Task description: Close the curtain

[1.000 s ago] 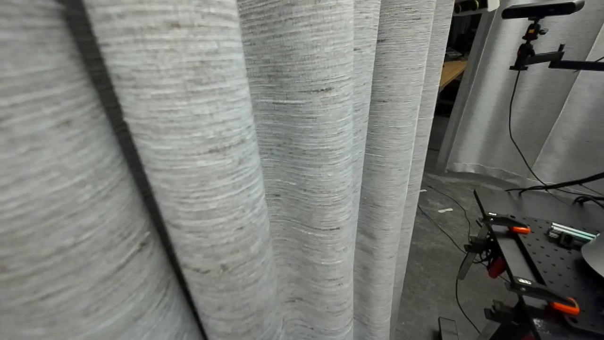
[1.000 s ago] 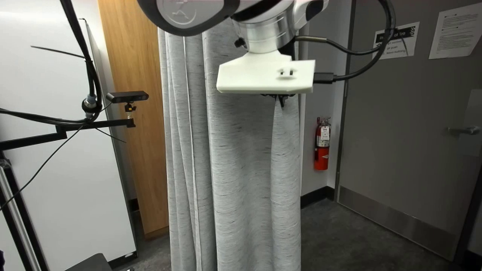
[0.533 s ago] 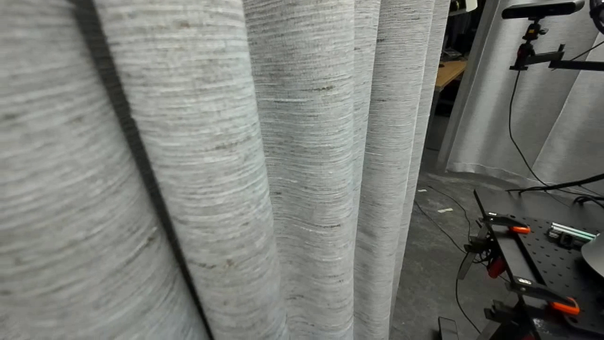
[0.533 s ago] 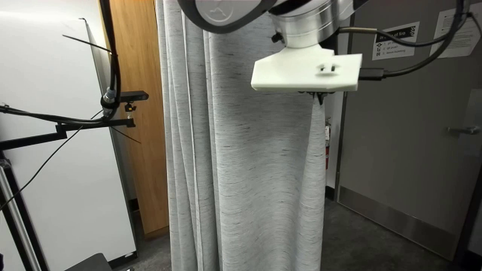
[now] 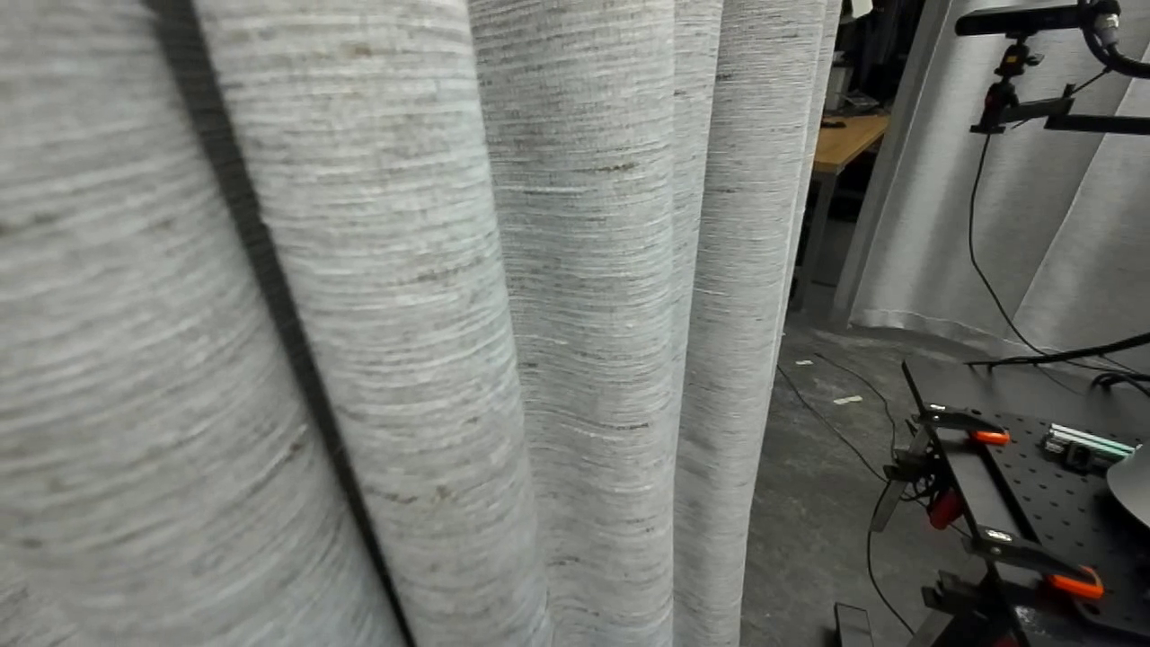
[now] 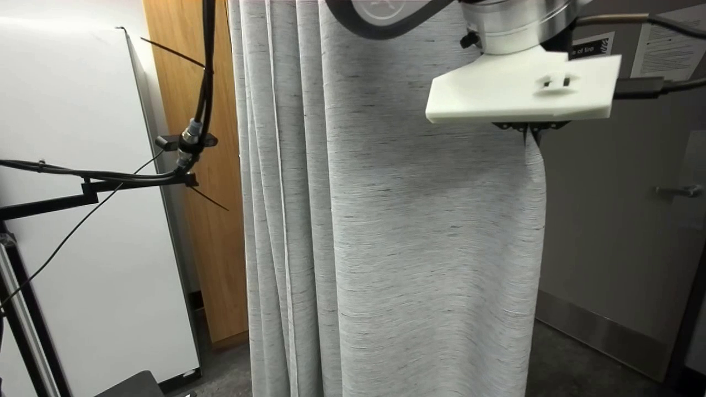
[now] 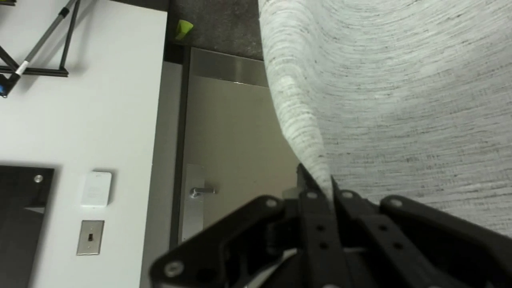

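Observation:
A light grey curtain [image 6: 419, 231] hangs in folds and spreads toward the right in an exterior view. Its bunched folds lie at the left, and a wide, flatter stretch runs to the gripper [image 6: 530, 135]. The gripper points down and is shut on the curtain's right edge. In the wrist view the curtain [image 7: 408, 104] fills the right side, and its edge narrows into the gripper [image 7: 320, 182], pinched between the black fingers. Grey curtain folds [image 5: 584, 314] also fill the left and middle of an exterior view, where the gripper is out of view.
A grey door [image 6: 623, 231] stands behind the gripper; its handle [image 7: 202, 191] shows in the wrist view. A whiteboard [image 6: 99, 193], wooden panel [image 6: 193, 248] and camera arm [image 6: 44, 207] are at the left. A black perforated table [image 5: 1051, 503] has orange-handled clamps.
The gripper has moved right in an exterior view, drawing the curtain's edge along and widening its flat stretch. The curtain now hides the fire extinguisher. The cable bundle has also shifted right.

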Motion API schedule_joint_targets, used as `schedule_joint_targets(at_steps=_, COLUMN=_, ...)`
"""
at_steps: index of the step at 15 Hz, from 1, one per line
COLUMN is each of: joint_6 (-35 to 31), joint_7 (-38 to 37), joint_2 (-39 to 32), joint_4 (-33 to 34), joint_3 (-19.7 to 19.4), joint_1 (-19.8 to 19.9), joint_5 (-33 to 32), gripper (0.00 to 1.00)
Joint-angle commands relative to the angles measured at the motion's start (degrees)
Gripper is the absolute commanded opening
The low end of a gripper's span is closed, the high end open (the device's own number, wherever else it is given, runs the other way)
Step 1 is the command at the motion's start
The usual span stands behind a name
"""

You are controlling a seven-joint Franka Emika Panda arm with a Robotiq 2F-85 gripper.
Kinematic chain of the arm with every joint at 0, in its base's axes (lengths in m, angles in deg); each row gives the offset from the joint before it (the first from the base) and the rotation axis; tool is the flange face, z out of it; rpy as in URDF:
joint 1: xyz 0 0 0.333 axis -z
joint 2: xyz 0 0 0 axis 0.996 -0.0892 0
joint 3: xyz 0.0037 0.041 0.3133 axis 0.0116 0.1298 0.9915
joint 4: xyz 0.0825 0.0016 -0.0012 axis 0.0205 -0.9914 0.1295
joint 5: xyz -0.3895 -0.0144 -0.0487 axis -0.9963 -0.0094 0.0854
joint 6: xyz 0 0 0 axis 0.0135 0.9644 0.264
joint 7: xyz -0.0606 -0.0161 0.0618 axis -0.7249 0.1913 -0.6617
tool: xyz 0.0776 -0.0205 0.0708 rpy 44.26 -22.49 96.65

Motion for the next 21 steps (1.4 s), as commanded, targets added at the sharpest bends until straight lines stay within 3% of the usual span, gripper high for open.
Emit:
schedule_joint_targets(at_steps=1, joint_6=-1.9, joint_7=-3.0, joint_2=-6.9, joint_4=4.2, joint_3=-1.7, joint_1=0.8, joint_5=0.9, gripper=0.0)
schedule_joint_targets(at_steps=16, joint_6=-3.0, joint_7=-12.3, joint_2=-20.5, joint_4=18.3, joint_3=-7.9, joint_1=3.6, joint_5=4.0, gripper=0.0)
schedule_joint_targets(at_steps=21, joint_6=-5.0, joint_7=-12.6, joint_2=-21.9, joint_4=19.3, joint_3=-8.5, joint_1=4.3, joint_5=3.5, gripper=0.0)
